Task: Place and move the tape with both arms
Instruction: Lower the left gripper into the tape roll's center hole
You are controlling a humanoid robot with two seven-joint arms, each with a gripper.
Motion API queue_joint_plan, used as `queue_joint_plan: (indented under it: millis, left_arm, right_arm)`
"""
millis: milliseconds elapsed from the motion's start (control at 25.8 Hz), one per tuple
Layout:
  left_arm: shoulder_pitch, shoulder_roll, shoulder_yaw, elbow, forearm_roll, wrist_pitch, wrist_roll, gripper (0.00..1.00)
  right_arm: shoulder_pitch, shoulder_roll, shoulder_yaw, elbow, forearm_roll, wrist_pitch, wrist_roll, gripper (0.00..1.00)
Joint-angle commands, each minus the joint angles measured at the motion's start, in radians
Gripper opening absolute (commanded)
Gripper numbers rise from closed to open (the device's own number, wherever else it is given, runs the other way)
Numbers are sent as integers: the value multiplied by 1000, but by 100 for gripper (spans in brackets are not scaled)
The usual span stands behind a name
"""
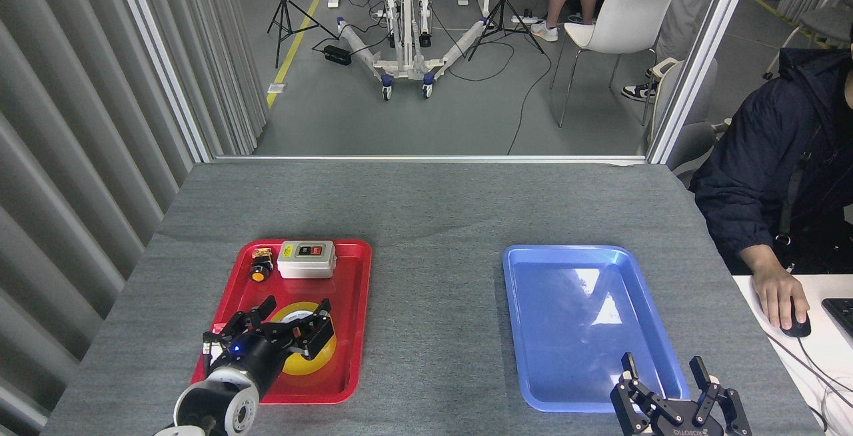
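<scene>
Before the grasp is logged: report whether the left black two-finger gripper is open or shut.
Open. The left black two-finger gripper has its fingers spread apart over the yellow translucent tape roll, which lies flat in the red plastic tray.

Counter (433, 209): matt grey felt-like cloth, slightly rough. Red tray (353, 329), lower left: glossy smooth plastic. Blue tray (573, 316), lower right: glossy plastic with bright glare patches. Tape (320, 356): shiny translucent yellow film. Switch box (306, 259): matt off-white plastic. Left tool (296, 313) and right tool (660, 369): matt black, hard finish.
</scene>
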Motion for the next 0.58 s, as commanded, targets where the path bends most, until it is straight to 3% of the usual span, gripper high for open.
queue_joint_plan:
  millis: [0,310,542]
  left_arm:
    - [-94,-8,-2,60,-2,15,-64,99]
    - [-139,7,-9,56,-2,22,-351,99]
    - [-195,70,-32,100,-3,22,-521,100]
  right_arm:
    - [2,1,1,0,0,-2,-2,100]
    - [0,0,1,0,2,-2,-2,100]
    - [-3,3,0,0,31,2,-2,100]
